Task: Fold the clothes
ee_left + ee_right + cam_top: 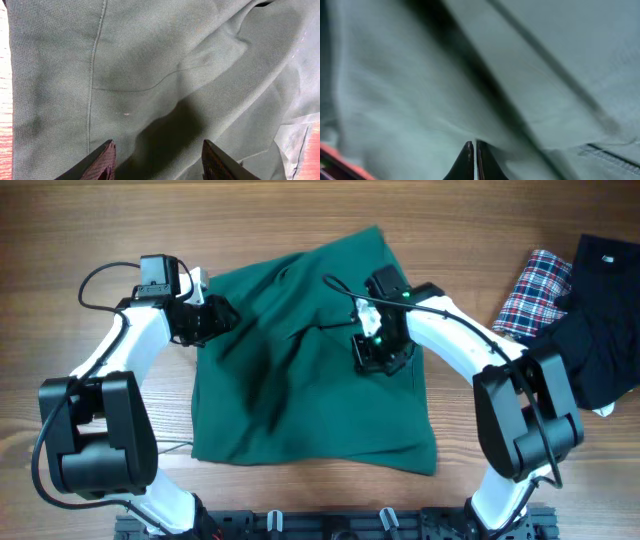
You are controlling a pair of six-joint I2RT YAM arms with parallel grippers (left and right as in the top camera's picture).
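Note:
The clothes (300, 400) are one large dark teal-green garment lying rumpled across the middle of the table, with one corner pointing to the far side. My left gripper (215, 318) hovers at the garment's upper left edge. In the left wrist view it (159, 145) is open, its fingers wide apart over the fabric (150, 60) and a seam. My right gripper (375, 360) is moving at the garment's middle right. In the right wrist view it (474, 144) is shut, with a fold of the blurred fabric (410, 90) running into its tips.
A red-white-blue plaid cloth (535, 290) and a black garment (600, 320) lie at the far right. Bare wooden table (100, 220) surrounds the garment. A black rail (330, 525) runs along the near edge between the arm bases.

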